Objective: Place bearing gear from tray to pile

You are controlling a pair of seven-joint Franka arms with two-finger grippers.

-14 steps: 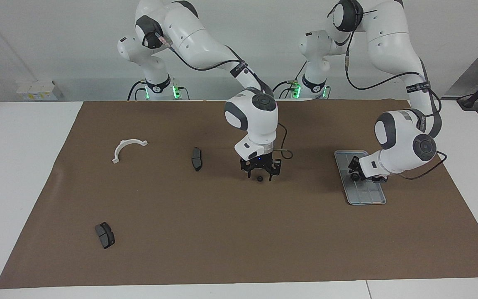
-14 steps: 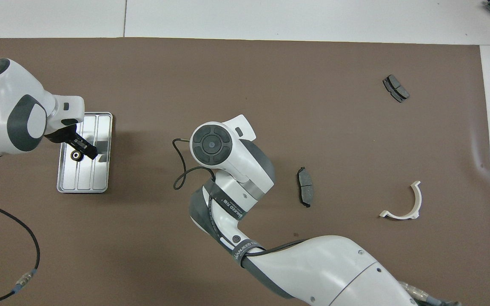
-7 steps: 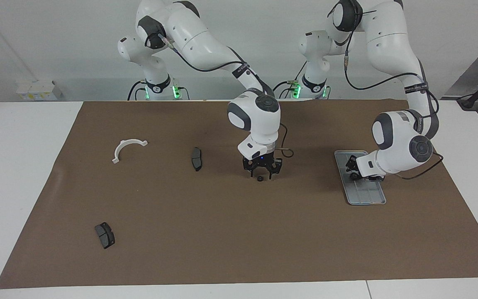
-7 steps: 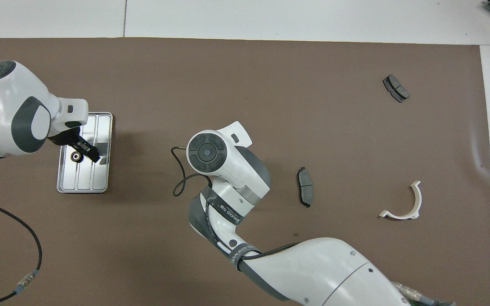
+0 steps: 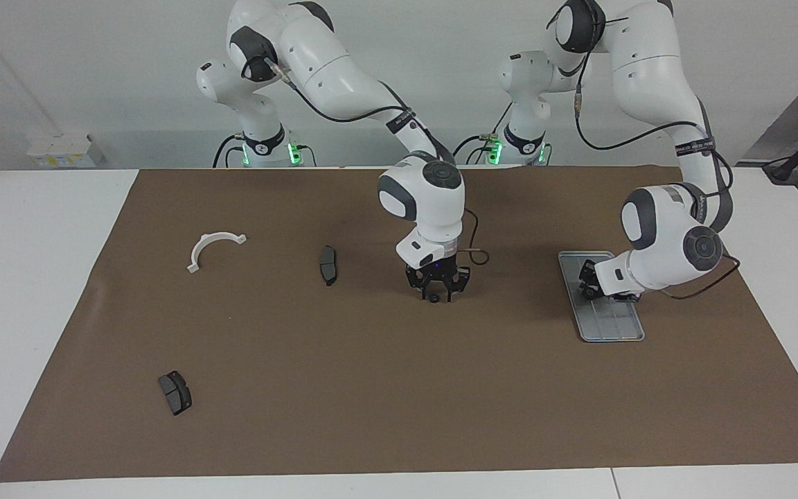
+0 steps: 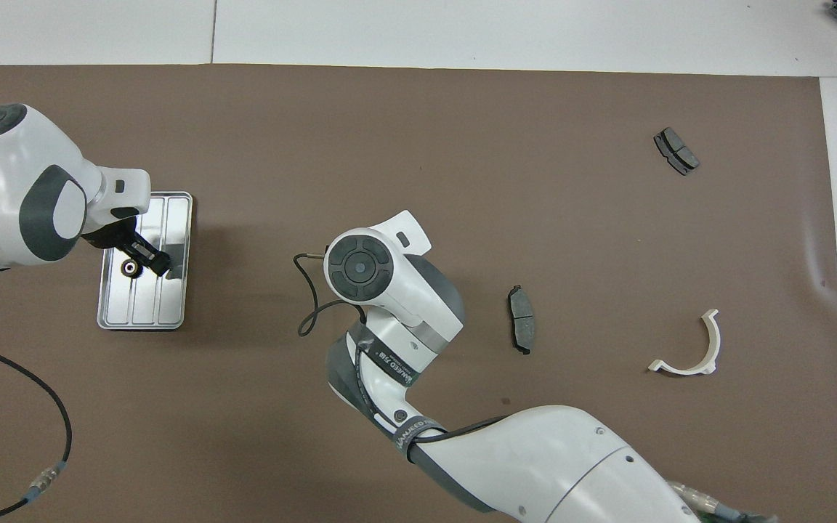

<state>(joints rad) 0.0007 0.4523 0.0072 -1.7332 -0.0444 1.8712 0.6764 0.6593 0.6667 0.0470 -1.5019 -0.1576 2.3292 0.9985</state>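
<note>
The left gripper [image 5: 589,289] reaches into the flat silver-grey grooved metal tray [image 6: 171,211] near the mat's left-arm edge, seemingly clasping a small black toothed gear [image 6: 128,268], while the right gripper [image 5: 434,290] straddles another small black part [image 5: 433,298] mid-mat, grip unclear.

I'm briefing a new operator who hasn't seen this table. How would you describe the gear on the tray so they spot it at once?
Find the flat silver-grey grooved metal tray on the brown mat at the left arm's end of the table. Near its middle lies a small black toothed gear, right at the left gripper. It is the only round part on the tray; the other dark pieces are a small round part and flat pads out on the mat.
</note>
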